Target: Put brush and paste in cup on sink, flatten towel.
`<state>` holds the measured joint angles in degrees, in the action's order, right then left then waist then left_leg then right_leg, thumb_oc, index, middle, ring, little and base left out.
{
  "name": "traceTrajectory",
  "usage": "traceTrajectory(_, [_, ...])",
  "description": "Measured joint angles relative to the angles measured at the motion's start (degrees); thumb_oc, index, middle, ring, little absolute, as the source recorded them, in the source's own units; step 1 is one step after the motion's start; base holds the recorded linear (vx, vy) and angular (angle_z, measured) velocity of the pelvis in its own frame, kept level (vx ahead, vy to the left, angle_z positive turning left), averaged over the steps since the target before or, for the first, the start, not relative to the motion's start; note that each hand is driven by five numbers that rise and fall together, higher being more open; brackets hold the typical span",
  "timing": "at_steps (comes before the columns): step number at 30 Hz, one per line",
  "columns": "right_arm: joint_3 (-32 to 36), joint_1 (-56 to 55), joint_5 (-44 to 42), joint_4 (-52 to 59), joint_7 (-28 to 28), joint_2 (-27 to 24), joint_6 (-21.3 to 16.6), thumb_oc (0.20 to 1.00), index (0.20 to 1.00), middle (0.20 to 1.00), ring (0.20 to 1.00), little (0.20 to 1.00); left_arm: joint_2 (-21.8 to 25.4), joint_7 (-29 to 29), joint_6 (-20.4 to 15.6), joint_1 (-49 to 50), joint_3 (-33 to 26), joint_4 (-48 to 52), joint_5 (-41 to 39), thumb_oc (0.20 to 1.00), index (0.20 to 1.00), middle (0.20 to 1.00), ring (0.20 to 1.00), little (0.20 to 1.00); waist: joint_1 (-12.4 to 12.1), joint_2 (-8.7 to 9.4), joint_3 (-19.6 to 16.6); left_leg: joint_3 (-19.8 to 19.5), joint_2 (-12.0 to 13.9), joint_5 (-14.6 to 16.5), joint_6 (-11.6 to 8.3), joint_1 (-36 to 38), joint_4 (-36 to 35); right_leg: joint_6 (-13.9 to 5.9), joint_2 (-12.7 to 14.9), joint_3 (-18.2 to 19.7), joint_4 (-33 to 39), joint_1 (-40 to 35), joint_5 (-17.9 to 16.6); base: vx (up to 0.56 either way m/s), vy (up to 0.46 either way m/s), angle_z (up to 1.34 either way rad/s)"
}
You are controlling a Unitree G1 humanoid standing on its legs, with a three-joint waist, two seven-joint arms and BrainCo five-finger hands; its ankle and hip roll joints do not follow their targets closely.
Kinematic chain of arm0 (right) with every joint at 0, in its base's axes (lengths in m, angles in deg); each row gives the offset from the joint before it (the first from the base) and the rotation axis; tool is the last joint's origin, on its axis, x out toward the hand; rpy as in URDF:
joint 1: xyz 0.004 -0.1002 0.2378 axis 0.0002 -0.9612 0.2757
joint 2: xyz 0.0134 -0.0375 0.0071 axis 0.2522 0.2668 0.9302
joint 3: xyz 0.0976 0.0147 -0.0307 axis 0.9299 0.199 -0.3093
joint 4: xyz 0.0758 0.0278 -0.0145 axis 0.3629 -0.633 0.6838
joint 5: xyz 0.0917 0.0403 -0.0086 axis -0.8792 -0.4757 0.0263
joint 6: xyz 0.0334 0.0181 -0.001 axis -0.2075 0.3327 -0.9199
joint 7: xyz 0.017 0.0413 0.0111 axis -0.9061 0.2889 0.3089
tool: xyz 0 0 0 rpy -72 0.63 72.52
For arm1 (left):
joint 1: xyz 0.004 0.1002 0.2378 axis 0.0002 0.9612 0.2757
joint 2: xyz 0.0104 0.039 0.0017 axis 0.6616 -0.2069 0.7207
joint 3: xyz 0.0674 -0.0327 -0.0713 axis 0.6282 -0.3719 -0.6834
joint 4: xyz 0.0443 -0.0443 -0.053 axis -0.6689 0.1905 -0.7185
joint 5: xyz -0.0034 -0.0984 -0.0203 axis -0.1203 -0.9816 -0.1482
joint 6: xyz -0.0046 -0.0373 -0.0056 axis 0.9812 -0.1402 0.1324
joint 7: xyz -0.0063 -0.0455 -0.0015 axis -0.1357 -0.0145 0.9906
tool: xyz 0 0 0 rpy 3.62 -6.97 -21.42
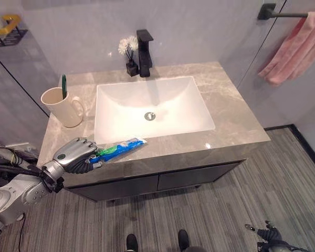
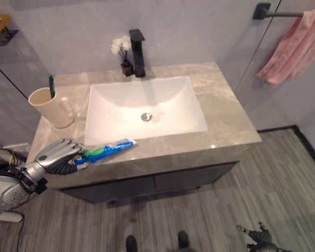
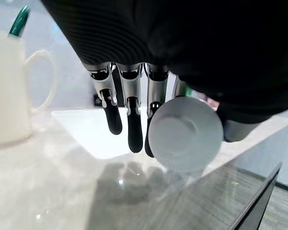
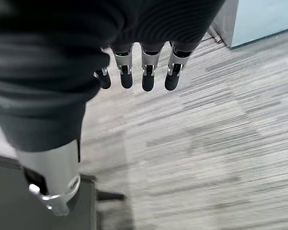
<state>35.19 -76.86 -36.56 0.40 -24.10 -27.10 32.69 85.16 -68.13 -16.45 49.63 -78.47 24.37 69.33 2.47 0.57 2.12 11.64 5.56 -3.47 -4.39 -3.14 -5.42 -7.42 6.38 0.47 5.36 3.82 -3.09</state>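
Left hand point(image 1: 76, 155) at near left edge of counter point(image 1: 236, 121), fingers curled round cap end of paste point(image 1: 121, 148); tube lies along the near rim of the basin point(image 1: 152, 107), pointing right. Cup point(image 1: 62, 106) stands upright on far left of counter, brush point(image 1: 64, 86) in it. Pink towel point(image 1: 294, 48) hangs bunched on wall bar, far right. Right hand point(image 4: 134, 72) low over floor, fingers straight, holding nothing.
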Motion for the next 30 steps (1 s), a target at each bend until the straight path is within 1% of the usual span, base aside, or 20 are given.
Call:
traceTrajectory(2, [0.9,-0.3,-0.1,1.0,-0.1,-0.6,0.0,1.000,1.000,1.000,1.000,1.000,0.0,0.2,0.0,0.0,0.0,0.0,0.1,0.200,0.200,0.200,0.200,0.200,0.0,-0.17,-0.4,0.0,0.0,0.0,0.01,0.0,0.0,0.02,0.0,0.0,0.0,-0.1,0.0,0.00,0.000,0.00])
traceTrajectory(5, [3.1,-1.4,-2.4,4.6,-2.1,-1.5,-0.6,1.000,1.000,1.000,1.000,1.000,0.0,2.5,0.0,0.0,-0.1,-0.2,2.5,0.200,0.200,0.200,0.200,0.200,0.1,-0.46,-1.1,0.0,0.0,0.0,0.03,0.2,0.2,-0.09,0.0,0.0,0.0,-0.4,-0.1,0.00,0.000,0.00])
traceTrajectory(8, [5.5,-2.1,-4.1,8.7,-2.9,-2.0,-1.7,1.000,1.000,1.000,1.000,1.000,0.0,4.2,0.1,0.0,-0.4,-0.3,4.5,0.200,0.200,0.200,0.200,0.200,0.1,-0.48,-1.2,0.0,0.0,0.0,0.04,0.9,0.2,-0.09,0.0,0.0,0.0,-1.1,-0.1,0.00,0.000,0.00])
traceTrajectory(11, [9.0,-3.0,-6.8,15.8,-5.1,-2.1,-2.3,1.000,1.000,1.000,1.000,1.000,0.0,6.9,0.1,-0.1,-1.8,-0.2,6.7,0.200,0.200,0.200,0.200,0.200,0.3,-0.52,-1.3,0.0,0.0,0.2,0.07,1.5,0.0,0.05,0.0,-0.1,0.0,-1.7,0.2,0.00,0.000,0.00])
traceTrajectory(15, [12.2,-3.5,-7.4,26.1,-7.8,-2.6,-4.1,1.000,1.000,1.000,1.000,1.000,0.1,10.6,0.6,-0.9,-5.4,-0.3,9.2,0.200,0.200,0.200,0.200,0.200,0.3,-0.53,-1.7,0.0,0.0,0.4,0.08,1.9,0.0,0.22,0.0,0.0,0.0,-1.9,0.4,0.00,0.000,0.00])
traceTrajectory(18, [13.4,-3.5,-7.4,32.5,-10.0,-3.0,-5.3,1.000,1.000,1.000,1.000,1.000,0.2,14.0,2.1,-1.9,-7.7,0.0,11.3,0.200,0.200,0.200,0.200,0.200,0.4,-0.41,-2.2,0.0,0.0,0.4,0.11,2.0,0.2,-0.04,0.0,-0.1,-0.1,-2.0,0.2,0.00,0.000,0.00])
traceTrajectory(20, [14.3,-3.5,-7.4,40.0,-12.4,-2.9,-6.0,1.000,1.000,1.000,1.000,1.000,0.1,15.9,3.5,-4.3,-8.1,-0.3,13.7,0.200,0.200,0.200,0.200,0.200,0.5,-0.51,-2.3,0.0,0.0,0.4,0.16,2.0,0.2,-0.11,0.0,-0.1,-0.1,-2.1,0.1,0.00,0.000,0.00])
traceTrajectory(22, [13.9,-1.4,-7.2,45.9,-13.1,-3.0,-7.3,1.000,1.000,1.000,1.000,1.000,0.1,17.9,5.0,-8.5,-8.1,-0.5,15.2,0.200,0.200,0.200,0.200,0.200,1.3,-0.34,-2.6,-0.1,0.0,0.4,0.16,2.2,0.2,-0.11,0.1,-0.3,-0.2,-2.6,0.1,-0.01,0.001,0.04])
traceTrajectory(23, [13.0,-0.2,-7.0,47.6,-13.5,-3.2,-7.4,1.000,1.000,1.000,1.000,1.000,0.1,18.2,5.4,-11.1,-7.8,-0.8,15.2,0.200,0.200,0.200,0.200,0.200,1.5,-0.18,-2.7,-0.1,0.0,0.4,0.16,2.4,0.2,-0.12,0.1,-0.4,-0.2,-2.7,0.1,-0.01,-0.001,0.03])
traceTrajectory(24, [12.7,0.6,-6.6,48.3,-13.4,-3.2,-7.6,1.000,1.000,1.000,1.000,1.000,0.1,18.7,5.7,-12.7,-7.6,-0.8,15.2,0.200,0.200,0.200,0.200,0.200,1.5,-0.10,-2.8,-0.1,0.0,0.4,0.16,2.4,0.2,-0.12,0.1,-0.4,-0.1,-2.8,0.1,0.00,0.000,0.00])
traceTrajectory(25, [11.1,2.0,-7.1,50.4,-13.5,-3.4,-7.7,1.000,1.000,1.000,1.000,1.000,0.1,19.9,6.7,-16.8,-6.0,-1.8,15.2,0.200,0.200,0.200,0.200,0.200,1.6,-0.01,-2.8,-0.1,0.0,0.4,0.16,2.6,0.2,-0.12,0.1,-0.3,0.0,-2.9,0.1,0.00,0.000,0.00])
traceTrajectory(27, [8.5,3.5,-8.3,52.8,-13.1,-3.2,-8.1,1.000,1.000,1.000,1.000,1.000,0.0,20.4,7.4,-20.7,-4.6,-3.0,15.2,0.200,0.200,0.200,0.200,0.200,1.7,-0.06,-2.9,0.0,0.0,0.4,0.16,2.8,0.2,-0.09,0.0,-0.3,0.0,-3.0,0.2,0.00,0.000,0.00])
traceTrajectory(28, [8.5,3.5,-8.3,52.8,-13.1,-3.2,-8.1,1.000,1.000,1.000,1.000,1.000,0.0,20.4,7.4,-20.7,-4.6,-3.0,15.2,0.200,0.200,0.200,0.200,0.200,1.7,-0.06,-2.9,0.0,0.0,0.4,0.16,2.8,0.2,-0.09,0.0,-0.3,0.0,-3.0,0.2,0.00,0.000,0.00])
traceTrajectory(29, [4.4,5.3,-12.3,55.2,-10.5,-2.7,-8.6,1.000,1.000,1.000,1.000,1.000,0.0,20.8,8.6,-25.8,-2.3,-4.2,15.2,0.200,0.200,0.200,0.200,0.200,1.7,-0.17,-2.9,0.0,0.0,0.4,0.15,3.0,0.2,0.00,0.1,-0.3,0.0,-3.2,0.2,0.00,0.000,0.00])
traceTrajectory(30, [1.4,7.3,-16.6,55.8,-9.5,-1.4,-8.6,1.000,1.000,1.000,1.000,1.000,0.0,21.5,9.6,-28.6,-0.6,-5.1,15.2,0.200,0.200,0.200,0.200,0.200,1.8,-0.22,-3.0,0.0,0.0,0.4,0.14,3.1,0.2,-0.03,0.0,-0.2,0.0,-3.4,0.2,0.00,0.000,0.00])
